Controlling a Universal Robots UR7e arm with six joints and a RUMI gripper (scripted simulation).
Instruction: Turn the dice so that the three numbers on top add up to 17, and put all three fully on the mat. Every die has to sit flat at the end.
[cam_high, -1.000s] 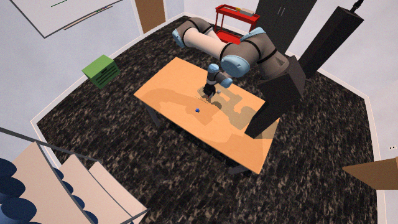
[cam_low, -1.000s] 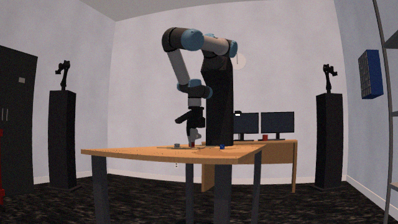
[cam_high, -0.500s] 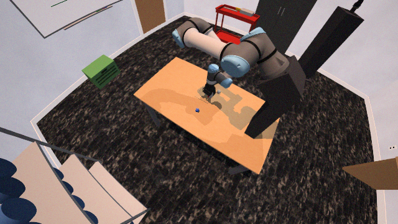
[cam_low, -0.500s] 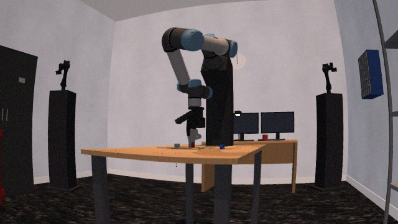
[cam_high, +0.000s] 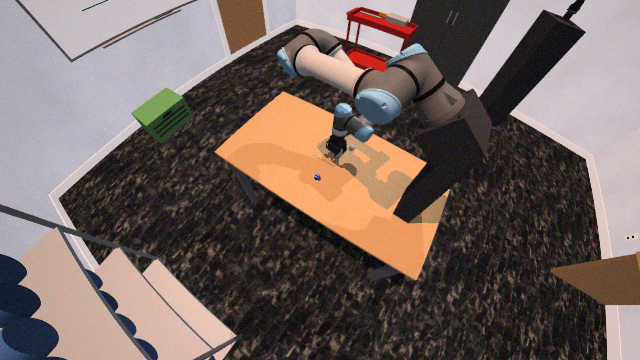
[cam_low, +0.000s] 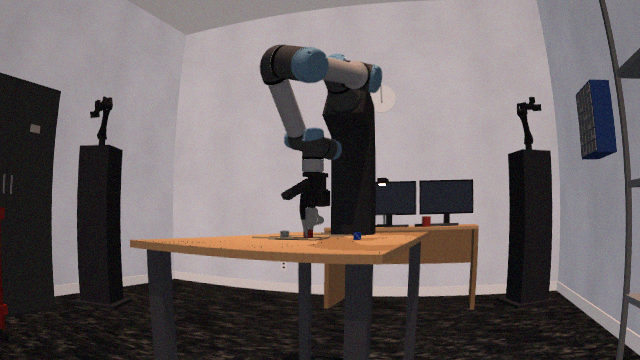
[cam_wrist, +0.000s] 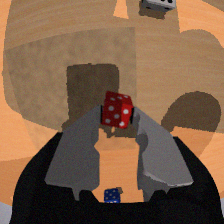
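My gripper (cam_wrist: 115, 107) (cam_low: 292, 237) is shut on a red die (cam_wrist: 116, 109) with white pips, held tilted between the fingertips, low over the thin mat. The red die also shows in the exterior view (cam_low: 310, 233) at the fingertips. A grey-white die (cam_wrist: 157, 4) lies at the top edge of the wrist view; it also shows in the top view (cam_high: 352, 147) and in the exterior view (cam_low: 284, 233) on the mat. A blue die (cam_high: 317, 177) lies on the table apart from the gripper; it also shows in the exterior view (cam_low: 357, 236) and in the wrist view (cam_wrist: 113, 195) behind the fingers.
The robot's dark pedestal (cam_high: 445, 150) stands at the table's right side. A second desk with monitors (cam_low: 425, 197) is behind. A green crate (cam_high: 163, 114) and a red cart (cam_high: 378, 30) stand on the floor, away from the table.
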